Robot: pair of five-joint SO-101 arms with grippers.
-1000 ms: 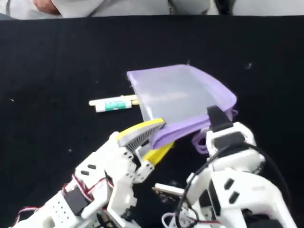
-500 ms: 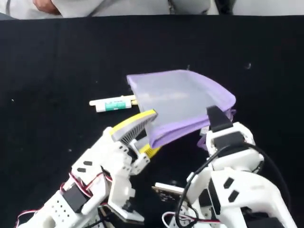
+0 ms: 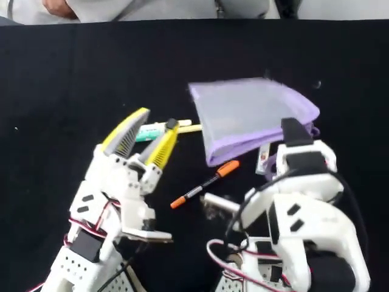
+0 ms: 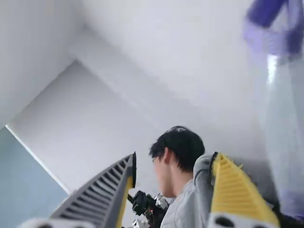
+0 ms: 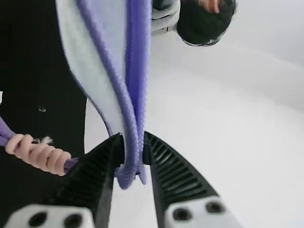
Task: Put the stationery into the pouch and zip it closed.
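Observation:
The translucent purple pouch [image 3: 252,112] is held up in the air right of centre, by its near edge. My right gripper [image 3: 294,132] is shut on that edge; in the right wrist view the black fingers [image 5: 164,161] pinch the purple seam [image 5: 135,95], with a pink coiled cord [image 5: 35,152] beside them. My left gripper [image 3: 157,118], yellow-fingered, stands open and tilted upward to the left of the pouch, holding nothing; its wrist view shows the spread fingers [image 4: 232,190] and the pouch [image 4: 282,104] off to one side. An orange-capped pen [image 3: 203,185] lies on the cloth between the arms. A white-and-teal glue stick [image 3: 151,129] and a pale pencil [image 3: 187,128] lie just beyond the left gripper.
The table is covered in black cloth [image 3: 73,73], with open room at the far side and on the left. A small white and red item [image 3: 262,159] sits under the pouch's near edge by the right arm. A person sits behind the far edge.
My left gripper has drawn back leftward from the pouch mouth and opened wide. The orange pen now lies on the cloth. The pouch has shifted right with the right gripper.

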